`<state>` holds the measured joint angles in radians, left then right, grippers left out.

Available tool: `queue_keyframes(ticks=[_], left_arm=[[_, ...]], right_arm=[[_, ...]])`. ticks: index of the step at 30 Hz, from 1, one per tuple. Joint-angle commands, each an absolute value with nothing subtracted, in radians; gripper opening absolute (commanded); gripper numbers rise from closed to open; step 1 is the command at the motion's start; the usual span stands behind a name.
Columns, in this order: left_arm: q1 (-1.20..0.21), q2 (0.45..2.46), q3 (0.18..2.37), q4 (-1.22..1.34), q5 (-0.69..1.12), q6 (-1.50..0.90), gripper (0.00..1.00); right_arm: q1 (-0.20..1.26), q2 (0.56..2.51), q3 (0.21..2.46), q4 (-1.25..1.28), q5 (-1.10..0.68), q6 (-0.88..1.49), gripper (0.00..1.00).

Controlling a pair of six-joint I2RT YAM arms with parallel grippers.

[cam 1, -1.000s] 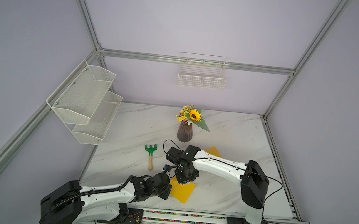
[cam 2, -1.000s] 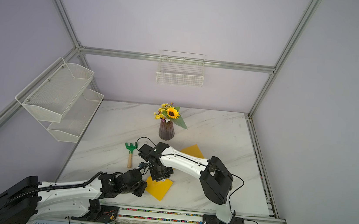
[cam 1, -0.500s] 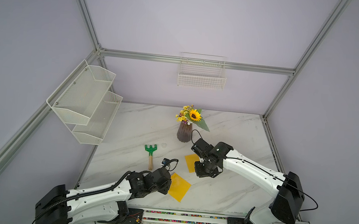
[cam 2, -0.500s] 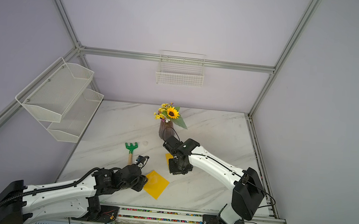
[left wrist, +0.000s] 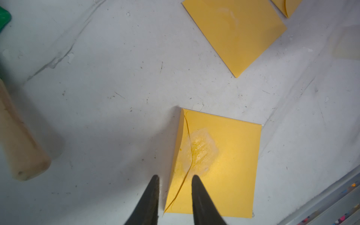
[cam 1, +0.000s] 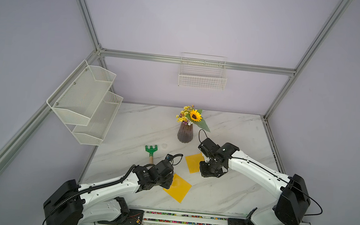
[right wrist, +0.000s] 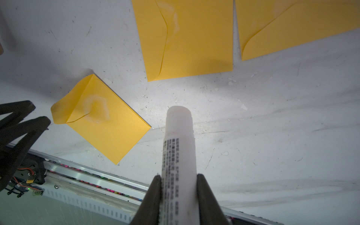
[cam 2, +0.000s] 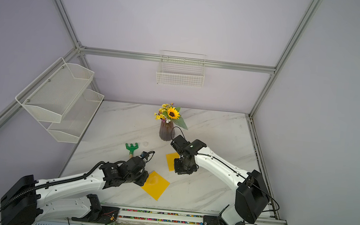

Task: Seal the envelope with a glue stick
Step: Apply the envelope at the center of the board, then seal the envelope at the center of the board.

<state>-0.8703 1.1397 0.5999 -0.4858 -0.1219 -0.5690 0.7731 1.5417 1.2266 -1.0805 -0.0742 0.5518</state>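
Danger first: the envelope (left wrist: pixel 220 161) lies near the front edge of the worktop (cam 1: pixel 222 197). Its flap is folded over a wet-looking glue smear (left wrist: pixel 200 150), and in the right wrist view that flap seems to bow up along its fold rather than lie flat. Left unpressed, I reckon it springs open and the seal fails.

The left gripper (left wrist: pixel 175 176) is right there, jaws a little apart and empty, fingertips (left wrist: pixel 197 187) straddling the flap's curved edge. If it comes down at a slant, one tip could hook under that edge and peel it back, or shove the light paper toward the front edge. The smear also spreads past the flap, so a tip landing on it may lift the envelope as it rises.

Over to the right gripper (right wrist: pixel 178 176), clamped firmly on the glue stick (right wrist: pixel 179 136). The stick juts well beyond the fingertips, its end pointing at bare worktop. In a top view it hangs near the worktop's middle, by the edge of a second envelope (cam 1: pixel 193 162), and a careless dip there could dab glue on the wrong sheet. The glued envelope is well apart from the stick, off toward the front edge and the left arm.

The green rake (cam 1: pixel 151 148) lies near the left gripper, and a wide swing might clip it.
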Motion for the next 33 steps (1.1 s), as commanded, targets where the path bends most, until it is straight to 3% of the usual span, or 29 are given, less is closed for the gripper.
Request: queue_keyframes(ticks=[1, 15, 24, 33], left_arm=[[-0.855, 1.158, 0.63, -0.462, -0.088, -0.529, 0.27], [-0.835, 1.205, 0.634, -0.445, -0.068, -0.513, 0.15], [-0.823, 1.222, 0.658, -0.485, -0.087, -0.492, 0.01], [-0.817, 1.166, 0.668, -0.608, -0.21, -0.52, 0.0]], right_arm=[[0.765, 1.514, 1.223, -1.058, -0.092, 0.535, 0.0], [0.764, 1.492, 1.229, -1.073, -0.097, 0.54, 0.0], [0.764, 1.493, 1.241, -1.092, -0.094, 0.539, 0.0], [0.763, 1.514, 1.245, -1.093, -0.1, 0.526, 0.0]])
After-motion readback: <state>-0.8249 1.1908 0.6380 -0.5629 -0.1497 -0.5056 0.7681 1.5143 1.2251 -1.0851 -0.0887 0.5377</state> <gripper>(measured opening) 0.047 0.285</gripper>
